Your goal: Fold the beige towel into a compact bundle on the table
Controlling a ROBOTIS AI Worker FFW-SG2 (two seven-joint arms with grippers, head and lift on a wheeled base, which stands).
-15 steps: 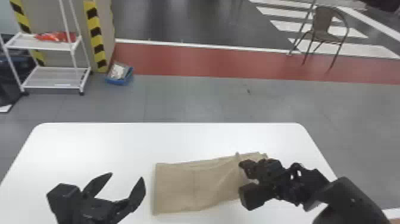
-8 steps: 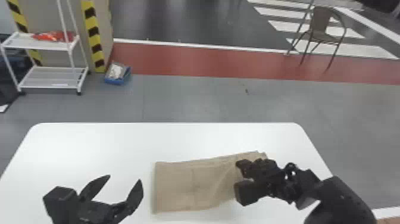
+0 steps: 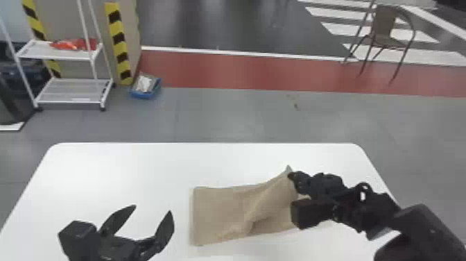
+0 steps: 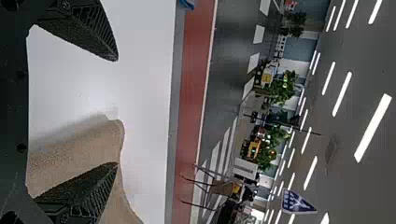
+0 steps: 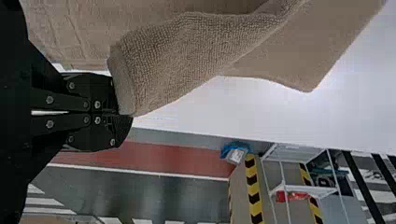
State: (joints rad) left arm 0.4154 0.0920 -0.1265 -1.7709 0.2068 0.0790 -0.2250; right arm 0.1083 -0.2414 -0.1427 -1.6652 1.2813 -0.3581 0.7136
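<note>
Pinching 1 raised bit of the beige towel [image 3: 222, 211] by its edge, the R pincer [image 3: 294, 177] is closed; the L pincer [image 3: 152, 207] is wide open w/ nothing in hold, just beside the towel's L edge. Towel lies on the white bench [image 3: 138, 163], L part flat, R part lifted & creased. Bare bench top runs betw. towel & far edge, more to L; R arm spans the R edge. 2 rounded far corners. Count: 1 towel, 2 pincers, 1 bench; on floor past it 1 chair [image 3: 384, 26], 1 rack [image 3: 59, 52] w/ 2 shelves, 1 blue bin [image 3: 141, 94].
</note>
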